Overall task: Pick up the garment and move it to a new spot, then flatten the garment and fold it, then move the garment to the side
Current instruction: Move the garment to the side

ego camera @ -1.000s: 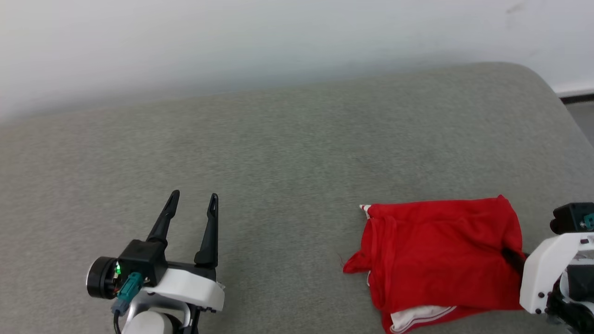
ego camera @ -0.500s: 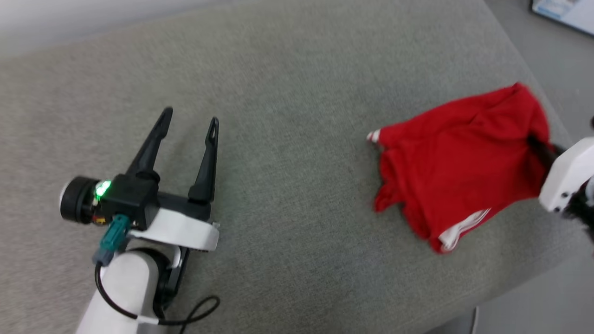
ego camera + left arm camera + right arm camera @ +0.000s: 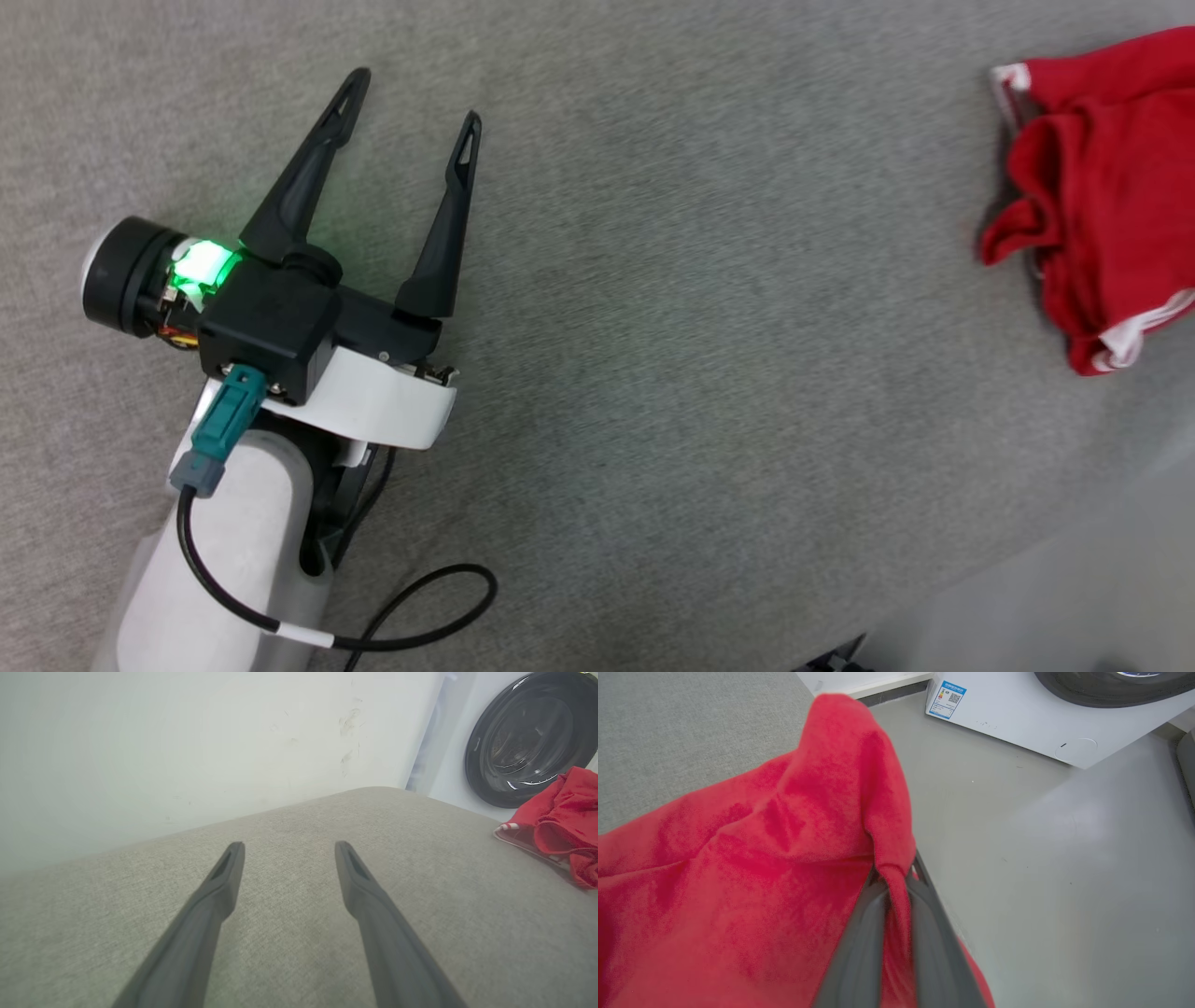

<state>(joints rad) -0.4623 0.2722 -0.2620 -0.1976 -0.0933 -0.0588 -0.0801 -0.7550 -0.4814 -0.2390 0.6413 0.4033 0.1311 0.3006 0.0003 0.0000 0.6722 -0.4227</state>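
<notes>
Grips a pinched ridge of the garment [image 3: 761,858] in the right gripper [image 3: 896,870], fingers closed hard on red cloth. Keeps the left gripper [image 3: 414,101] spread wide and empty, low over the grey cushion [image 3: 700,327].

Looks down steeper and closer from the head than a second ago, so owes most of the reframing to the camera, not to moved things. Shows a real change in the cloth all the same: no longer a flat, tidy rectangle just left of the right fingers, now bunched and drawn up from the held corner. Reads as the last step, shifting the folded piece aside, at some risk to the fold.

Catches, in the head view, a red lump with white stripe trim well to the right of the left gripper. Reveals, from the right wrist, the grip itself, with bare floor [image 3: 1041,835] and a white washing machine [image 3: 1017,718] beyond the fingertips. Adds, from the left wrist, the machine's dark round door [image 3: 528,737] behind the cloth, far right of the open fingers.
</notes>
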